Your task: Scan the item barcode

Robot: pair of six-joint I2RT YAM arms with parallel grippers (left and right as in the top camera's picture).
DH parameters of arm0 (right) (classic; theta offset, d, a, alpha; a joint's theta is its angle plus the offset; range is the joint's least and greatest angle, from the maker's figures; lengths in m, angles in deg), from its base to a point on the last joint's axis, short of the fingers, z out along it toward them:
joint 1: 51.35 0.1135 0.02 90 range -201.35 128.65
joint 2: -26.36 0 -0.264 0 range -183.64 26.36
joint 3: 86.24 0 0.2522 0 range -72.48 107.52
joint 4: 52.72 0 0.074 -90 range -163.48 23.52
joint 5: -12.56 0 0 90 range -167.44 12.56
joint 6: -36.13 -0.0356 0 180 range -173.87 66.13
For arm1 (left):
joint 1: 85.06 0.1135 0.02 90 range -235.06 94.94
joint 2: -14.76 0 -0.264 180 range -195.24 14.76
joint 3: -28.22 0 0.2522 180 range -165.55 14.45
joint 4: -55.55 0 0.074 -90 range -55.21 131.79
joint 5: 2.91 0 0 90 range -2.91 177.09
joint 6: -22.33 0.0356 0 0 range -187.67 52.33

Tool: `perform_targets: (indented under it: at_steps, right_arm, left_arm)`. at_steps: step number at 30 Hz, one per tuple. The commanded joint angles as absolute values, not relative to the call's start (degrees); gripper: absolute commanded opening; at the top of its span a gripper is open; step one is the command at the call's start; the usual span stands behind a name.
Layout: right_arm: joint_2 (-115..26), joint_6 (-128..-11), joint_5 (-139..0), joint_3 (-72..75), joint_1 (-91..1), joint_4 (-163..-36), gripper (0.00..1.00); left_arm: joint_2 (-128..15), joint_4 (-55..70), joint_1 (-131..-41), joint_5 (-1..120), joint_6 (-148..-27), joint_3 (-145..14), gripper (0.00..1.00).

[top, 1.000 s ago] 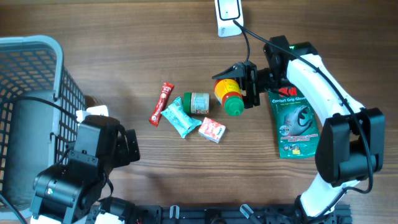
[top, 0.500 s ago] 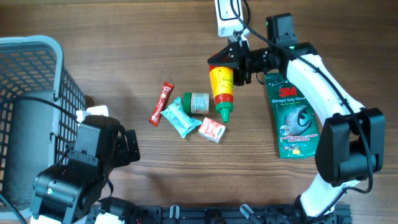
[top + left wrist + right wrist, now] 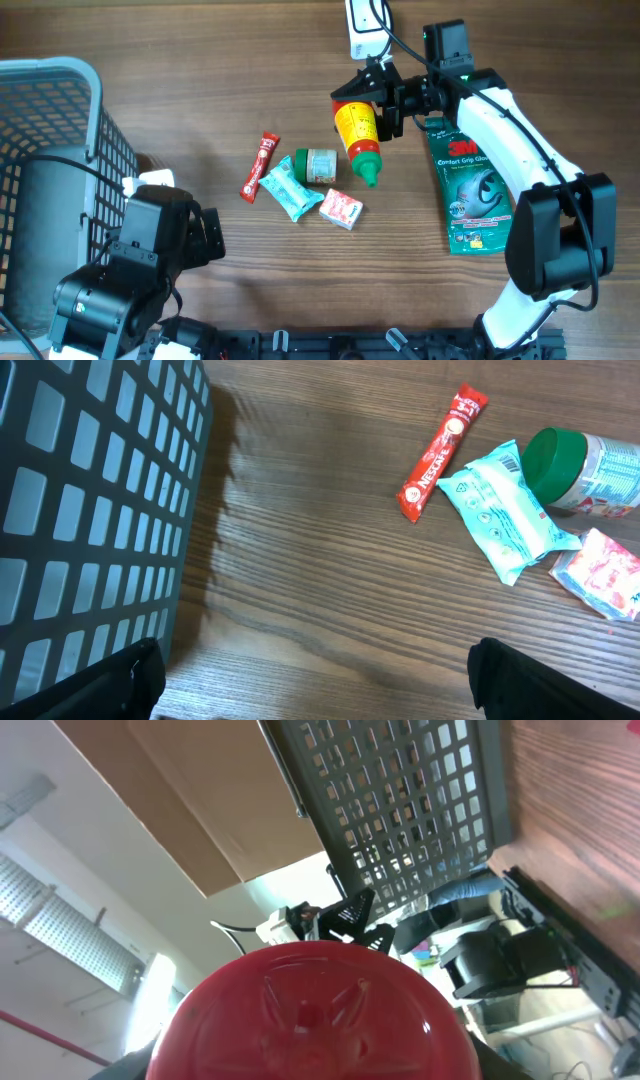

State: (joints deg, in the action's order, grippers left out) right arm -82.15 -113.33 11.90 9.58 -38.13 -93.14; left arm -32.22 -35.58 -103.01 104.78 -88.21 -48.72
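Clamps yellow, green-capped plastic bottle in right pincer at upper centre; holds left pincer wide open, empty, lower left.

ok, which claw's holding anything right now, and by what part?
Right claw grips the yellow sauce bottle across its body near the red base, green cap end free. Left claw is open, empty.

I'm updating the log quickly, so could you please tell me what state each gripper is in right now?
Left gripper: open, holding nothing.
Right gripper: closed on the green-capped sauce bottle.
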Motion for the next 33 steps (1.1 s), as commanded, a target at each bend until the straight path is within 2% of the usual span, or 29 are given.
perform_targets:
  at_steps: [1,4,10,17,23,27,33]
  right_arm:
    - [-80.78,-115.52,15.53,10.66,-37.89,-92.75,0.04]
    - [-80.78,-110.07,11.73,10.66,-37.89,-91.52,0.04]
    - [-80.78,-101.62,-13.51,10.66,-37.89,-94.14,0.04]
    - [-80.78,-100.76,-41.8,10.66,-39.12,-101.86,0.04]
    - [-80.78,-103.56,-48.66,11.25,-42.81,-101.09,0.05]
    - [-80.95,-103.63,-49.6,11.31,-43.07,-92.13,0.04]
    - [-82.98,-109.75,-53.75,11.4,-43.07,-79.28,0.05]
  left_arm:
    - [-32.22,-35.49,-103.12,104.49,-89.17,-48.83,1.0]
    - [-32.22,-35.49,-103.12,104.49,-89.17,-48.83,1.0]
    - [-32.22,-35.49,-103.12,104.49,-89.17,-48.83,1.0]
    - [-32.22,-35.49,-103.12,104.49,-89.17,-48.83,1.0]
    - [-32.22,-35.49,-103.12,104.49,-89.15,-48.83,1.0]
    - [-32.22,-35.49,-103.12,104.49,-89.17,-48.83,1.0]
    - [-32.22,-35.49,-103.12,104.49,-89.17,-48.83,1.0]
